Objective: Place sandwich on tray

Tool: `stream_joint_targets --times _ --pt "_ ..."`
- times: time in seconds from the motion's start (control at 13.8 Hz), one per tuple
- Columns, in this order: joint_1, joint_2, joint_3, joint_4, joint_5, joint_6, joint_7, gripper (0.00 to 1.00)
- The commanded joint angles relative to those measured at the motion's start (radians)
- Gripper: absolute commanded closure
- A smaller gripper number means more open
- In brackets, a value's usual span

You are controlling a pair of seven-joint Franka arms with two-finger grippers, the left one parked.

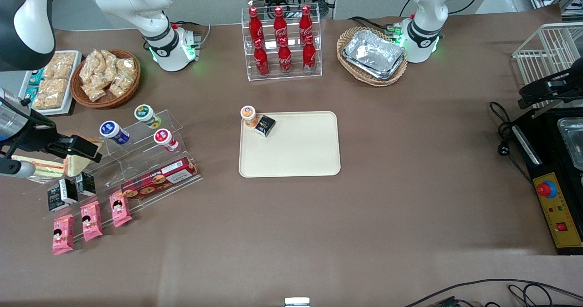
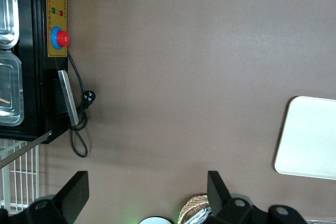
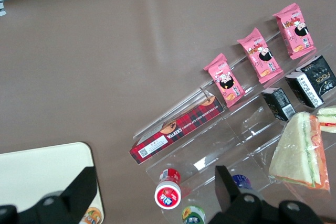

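The sandwich (image 1: 38, 169) lies on the clear shelf at the working arm's end, showing red and green filling stripes; only its edge shows in the right wrist view (image 3: 329, 118). A similar wedge with a pale bread face (image 1: 79, 161) lies beside it, on the clear shelf. My gripper (image 1: 75, 148) hangs above this spot, open and empty (image 3: 155, 174), with a red-capped bottle (image 3: 168, 195) on the shelf below its fingers. The cream tray (image 1: 296, 156) lies at the table's middle and also shows in the right wrist view (image 3: 42, 174). On the tray are an orange-lidded cup (image 1: 248, 115) and a small black box (image 1: 264, 125).
A clear stepped shelf (image 1: 136, 161) holds bottles, a tartan biscuit box (image 1: 159, 178), black cartons (image 1: 68, 191) and pink packets (image 1: 91, 220). A snack basket (image 1: 105, 77), a rack of cola bottles (image 1: 281, 43) and a basket of foil trays (image 1: 372, 55) stand farther back.
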State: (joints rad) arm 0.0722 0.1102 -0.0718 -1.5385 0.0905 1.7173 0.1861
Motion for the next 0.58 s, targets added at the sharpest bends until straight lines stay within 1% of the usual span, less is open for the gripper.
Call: stream_joint_targets --times 0.0,0.36,0.51 --pt "0.000 0.008 -0.002 0.017 0.017 0.010 0.007 0.00" --pt "-0.015 0.005 -0.014 0.015 0.026 -0.002 -0.020 0.00" --pt "-0.032 0.000 -0.022 0.015 0.021 -0.005 -0.118 0.00"
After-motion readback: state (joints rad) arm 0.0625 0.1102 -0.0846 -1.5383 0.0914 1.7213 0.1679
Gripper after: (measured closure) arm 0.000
